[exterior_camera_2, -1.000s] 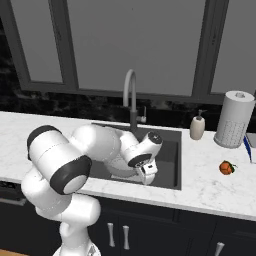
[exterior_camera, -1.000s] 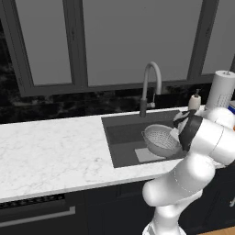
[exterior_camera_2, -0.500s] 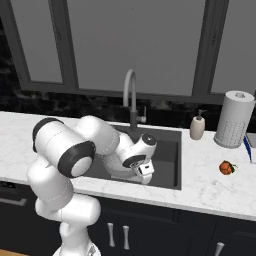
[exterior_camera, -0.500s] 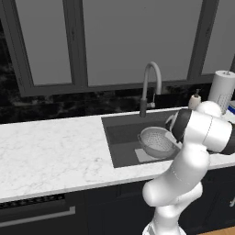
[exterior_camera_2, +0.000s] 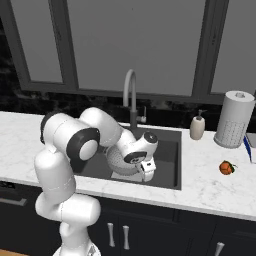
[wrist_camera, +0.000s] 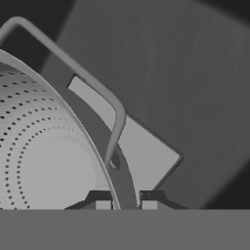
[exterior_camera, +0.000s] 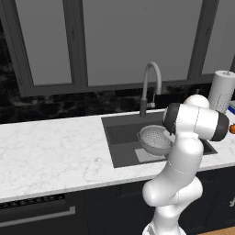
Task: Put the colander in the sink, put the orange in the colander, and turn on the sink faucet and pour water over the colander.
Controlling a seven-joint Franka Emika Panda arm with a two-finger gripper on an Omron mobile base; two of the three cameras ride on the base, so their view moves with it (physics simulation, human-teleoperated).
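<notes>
The silver perforated colander (exterior_camera: pixel 154 138) hangs over the dark sink (exterior_camera: pixel 121 136), above the lighter square patch on the floor. My gripper (wrist_camera: pixel 126 201) is shut on the colander (wrist_camera: pixel 44 156) rim, beside one wire handle; the fingertips (wrist_camera: pixel 101 200) straddle the rim. In the right base view the colander (exterior_camera_2: pixel 119 161) sits partly behind the hand (exterior_camera_2: pixel 146 169) inside the sink (exterior_camera_2: pixel 167 165). The orange (exterior_camera_2: pixel 226 168) lies on the counter to the right of the sink. The grey gooseneck sink faucet (exterior_camera_2: pixel 130 97) stands behind the basin; no water runs from it.
A soap-pump bottle (exterior_camera_2: pixel 198 127) and a paper towel roll (exterior_camera_2: pixel 232 119) stand at the back right of the counter. White marble counter (exterior_camera: pixel 50 151) stretches to the left of the sink. Dark windows run along the back wall.
The arm has swung the colander further into the sink, leftward over the basin. The upper arm and elbow have shifted with it. The orange has not moved.
</notes>
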